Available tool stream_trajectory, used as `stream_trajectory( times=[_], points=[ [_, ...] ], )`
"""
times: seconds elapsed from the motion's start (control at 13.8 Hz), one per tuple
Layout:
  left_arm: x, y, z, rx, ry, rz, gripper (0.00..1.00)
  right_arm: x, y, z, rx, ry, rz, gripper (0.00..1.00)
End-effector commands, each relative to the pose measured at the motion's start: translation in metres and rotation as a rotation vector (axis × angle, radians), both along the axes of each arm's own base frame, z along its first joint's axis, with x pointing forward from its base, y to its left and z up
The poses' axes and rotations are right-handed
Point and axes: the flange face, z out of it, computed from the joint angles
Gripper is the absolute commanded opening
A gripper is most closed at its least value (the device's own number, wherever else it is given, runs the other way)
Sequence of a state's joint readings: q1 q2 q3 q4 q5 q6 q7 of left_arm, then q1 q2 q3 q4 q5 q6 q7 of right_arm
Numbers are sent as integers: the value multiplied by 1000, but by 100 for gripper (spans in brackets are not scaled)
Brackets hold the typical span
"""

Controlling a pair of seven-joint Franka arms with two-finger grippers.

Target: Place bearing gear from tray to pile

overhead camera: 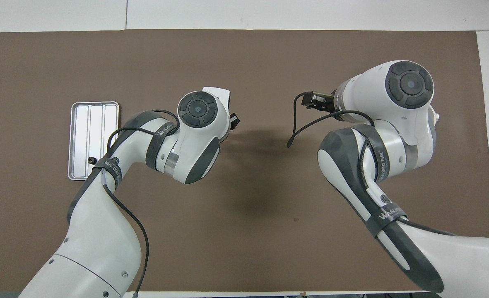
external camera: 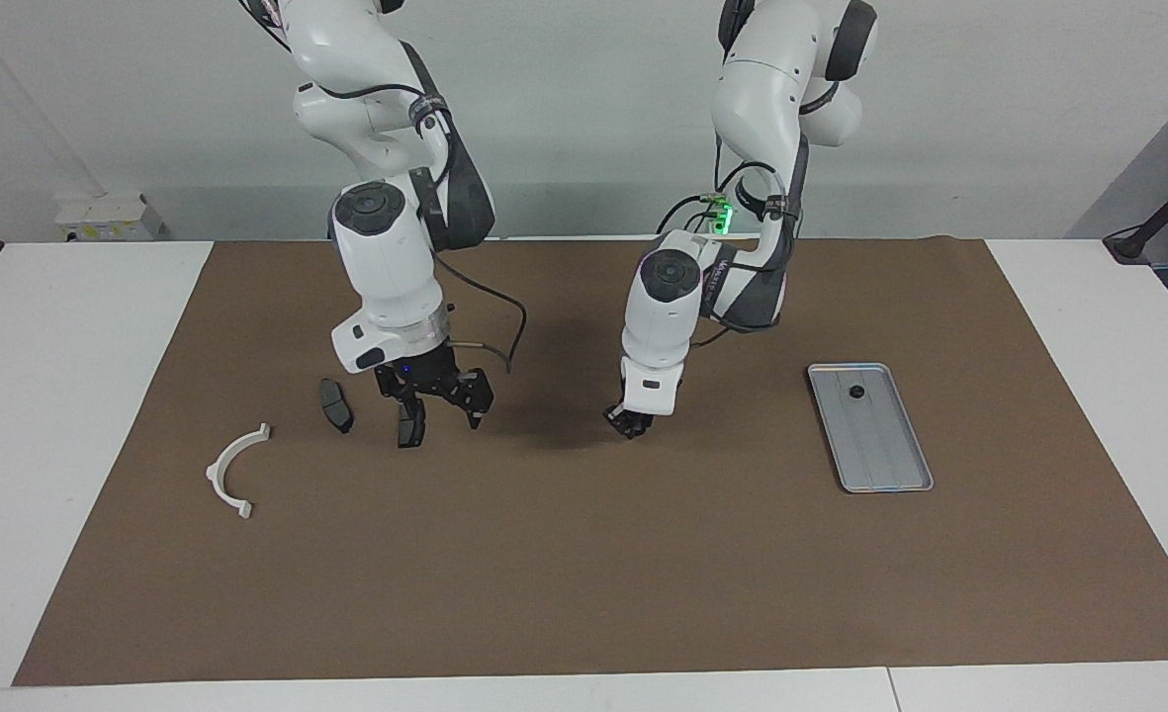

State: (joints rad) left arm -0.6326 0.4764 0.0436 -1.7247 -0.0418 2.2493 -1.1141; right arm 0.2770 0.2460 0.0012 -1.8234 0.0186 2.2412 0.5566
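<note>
Evidently the left gripper [external camera: 630,422] was nearly closed, contents indiscernible; the tray's [external camera: 890,475] small, rigid gear [external camera: 855,393] needed rim pinching.

Small dark gear [external camera: 855,392] lies in ribbed silver tray [external camera: 885,450] — flat.

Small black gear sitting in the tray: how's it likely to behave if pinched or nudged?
The gear lies flat, so it probably won't roll unless tipped on edge. It looks small and low, so a pinch may slip. Pushed, it would likely slide along the ribs of the tray until the rim stops it.
</note>
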Motion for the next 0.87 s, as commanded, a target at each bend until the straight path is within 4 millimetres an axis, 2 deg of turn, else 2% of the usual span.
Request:
stream_trajectory(
  times=[0.0,0.58,0.73,0.8],
  points=[
    [-10,4,-12,-2,-3,1,0,3,7,2,10,6,20,100],
    [-12,6,-17,5,3,2,0,3,8,1,10,7,22,100],
    [-12,6,-14,7,7,3,94,2,10,1,10,9,22,100],
    [-12,6,-12,22,19,-2,100,0,16,2,11,8,25,100]
  ],
)
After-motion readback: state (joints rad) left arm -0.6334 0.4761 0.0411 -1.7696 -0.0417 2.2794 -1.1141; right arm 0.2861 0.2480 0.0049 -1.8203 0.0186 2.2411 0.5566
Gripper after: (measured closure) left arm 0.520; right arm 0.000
